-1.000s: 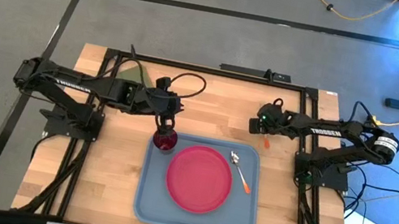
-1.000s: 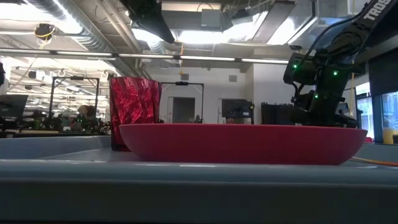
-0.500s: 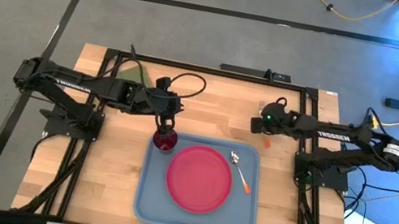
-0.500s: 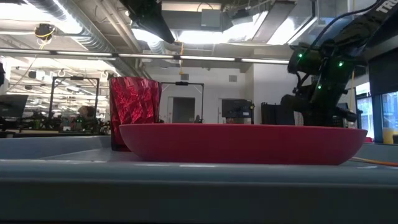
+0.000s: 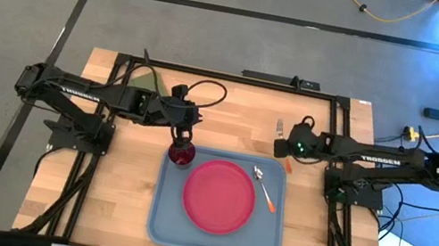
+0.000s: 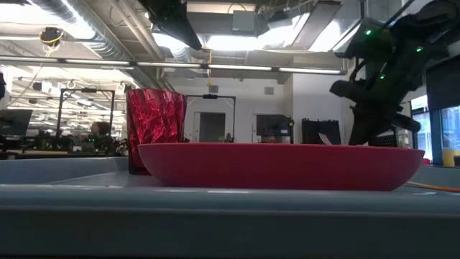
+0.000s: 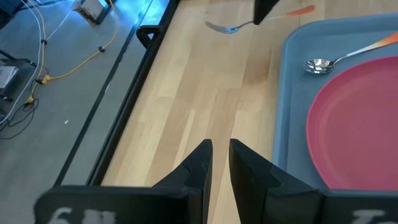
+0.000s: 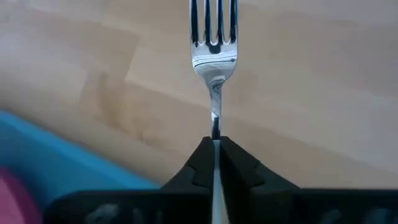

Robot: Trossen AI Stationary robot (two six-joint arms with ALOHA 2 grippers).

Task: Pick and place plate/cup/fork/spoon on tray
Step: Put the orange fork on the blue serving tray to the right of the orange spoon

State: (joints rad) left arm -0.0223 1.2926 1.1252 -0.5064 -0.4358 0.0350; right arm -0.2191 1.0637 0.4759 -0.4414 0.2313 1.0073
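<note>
Fork [image 8: 214, 46] first: your right gripper [image 8: 215, 149] is clenched on its metal neck, tines pointing away from the wrist over bare wood, and a corner of the light blue tray [image 8: 56, 155] shows close by in that wrist view. From above, you can see the right gripper [image 5: 289, 146] hovering over the desk [image 5: 106, 203] just off the tray's far right corner, with the silver tines [image 5: 280, 127] sticking out toward the back edge and a bit of orange handle [image 5: 289, 164] showing on the tray side of the fingers.

Your left gripper [image 7: 216, 163] has its fingers nearly together with only a thin gap between them and nothing held. In the high view it sits at the tray's far left corner, right over the dark red cup [image 5: 182, 154], which stands upright inside that corner of the tray [image 5: 163, 213].

On the tray you have the pink-red plate [image 5: 218, 196] lying flat in the middle, and the spoon [image 5: 263, 187] beside its right rim, bowl toward the back and orange handle angled toward the front right. In the low view the cup [image 6: 155, 128] stands behind the plate's [image 6: 280, 167] left edge
</note>
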